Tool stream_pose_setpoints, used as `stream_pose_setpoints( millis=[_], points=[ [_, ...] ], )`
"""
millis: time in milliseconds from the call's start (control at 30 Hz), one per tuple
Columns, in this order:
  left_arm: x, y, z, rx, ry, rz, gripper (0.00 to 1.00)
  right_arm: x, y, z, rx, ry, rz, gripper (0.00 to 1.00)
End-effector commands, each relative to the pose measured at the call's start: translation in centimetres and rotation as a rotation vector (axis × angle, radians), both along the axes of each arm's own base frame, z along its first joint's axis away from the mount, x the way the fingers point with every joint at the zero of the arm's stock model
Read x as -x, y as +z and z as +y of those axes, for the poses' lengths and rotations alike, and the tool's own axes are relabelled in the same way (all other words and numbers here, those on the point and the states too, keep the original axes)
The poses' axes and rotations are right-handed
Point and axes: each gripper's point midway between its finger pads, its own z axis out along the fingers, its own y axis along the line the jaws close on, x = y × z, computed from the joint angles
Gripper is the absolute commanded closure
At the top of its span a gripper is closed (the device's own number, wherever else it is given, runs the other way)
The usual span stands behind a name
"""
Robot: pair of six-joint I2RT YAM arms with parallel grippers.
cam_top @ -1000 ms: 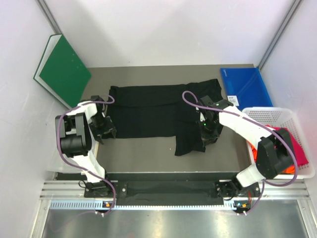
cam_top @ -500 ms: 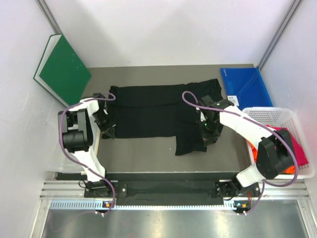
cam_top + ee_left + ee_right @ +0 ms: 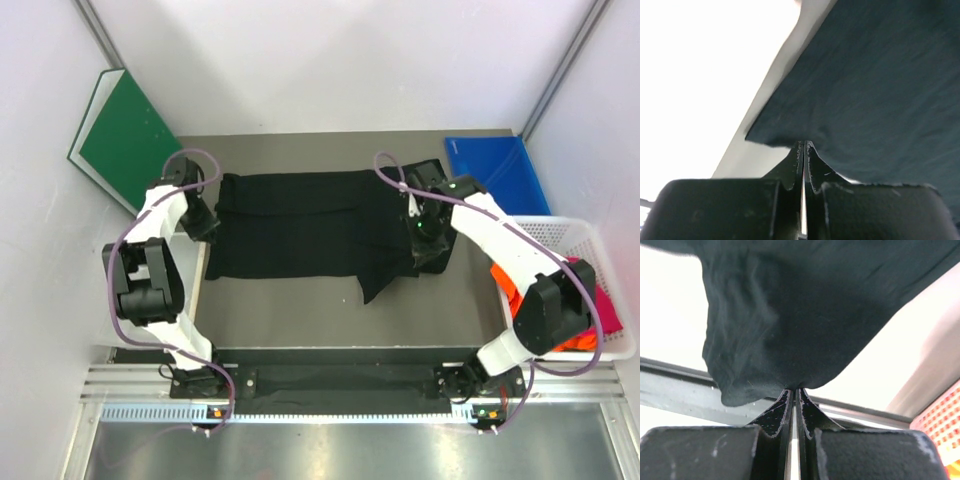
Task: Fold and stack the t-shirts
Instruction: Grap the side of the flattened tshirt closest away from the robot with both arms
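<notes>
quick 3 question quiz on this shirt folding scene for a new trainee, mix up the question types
1. True or false: the left gripper is shut on an edge of the black t-shirt.
2. Where does the pink shirt lie? A) on the black t-shirt B) in the white basket C) in the left gripper
3. In a few words: what does the right gripper hold?

Key: 1 false; 2 B; 3 a bunched part of the black t-shirt.

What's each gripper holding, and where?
The left gripper holds nothing, above the left edge of the black t-shirt; the right gripper pinches the t-shirt at a bunched fold on its right side.
</notes>
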Motion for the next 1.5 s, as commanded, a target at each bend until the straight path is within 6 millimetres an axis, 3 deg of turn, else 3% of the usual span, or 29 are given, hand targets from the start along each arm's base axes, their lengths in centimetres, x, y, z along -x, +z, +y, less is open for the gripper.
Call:
stream_pose_setpoints(
  millis=[0,67,100,200,300,667,1167,1267,1333,1467],
  points=[
    [-3.4,1.7,1.2,-0.048,0.005,-0.058,1.00,-3.3,1.4,-1.3,0.019,-0.023,-0.074,1.00],
    [-3.9,1.3,1.1,-0.040,-0.012,-0.042,0.97,-4.4,1.4,-1.9,0.019,-0.033,-0.077,1.00],
    [-4.1,0.8,0.6,-0.022,-0.045,-0.018,0.86,-4.6,1.3,-2.0,0.017,-0.036,-0.078,1.00],
    [-3.8,-0.2,0.2,-0.019,-0.071,0.022,0.33,-5.2,1.2,-2.3,0.011,-0.044,-0.071,1.00],
    [-2.6,-0.9,0.0,-0.009,-0.072,0.040,0.31,-5.6,1.0,-2.9,0.019,-0.057,-0.071,1.00],
    [1.9,-3.9,-0.8,0.019,-0.054,0.112,0.40,-6.0,0.1,-4.3,0.012,-0.084,-0.048,1.00],
    [3.9,-7.4,-0.3,-0.012,-0.024,0.183,0.44,-6.1,-0.5,-4.0,-0.007,-0.082,-0.023,0.99],
    [3.9,-8.0,-0.1,-0.020,-0.016,0.194,0.67,-6.1,-0.5,-4.0,-0.008,-0.083,-0.021,0.99],
    [3.7,-7.9,-0.1,-0.021,-0.012,0.194,1.00,-6.2,-0.3,-4.0,-0.011,-0.084,-0.025,0.99],
    [2.8,-5.8,0.2,-0.038,-0.023,0.151,1.00,-6.5,0.3,-4.0,-0.016,-0.089,-0.045,0.99]
  ],
)
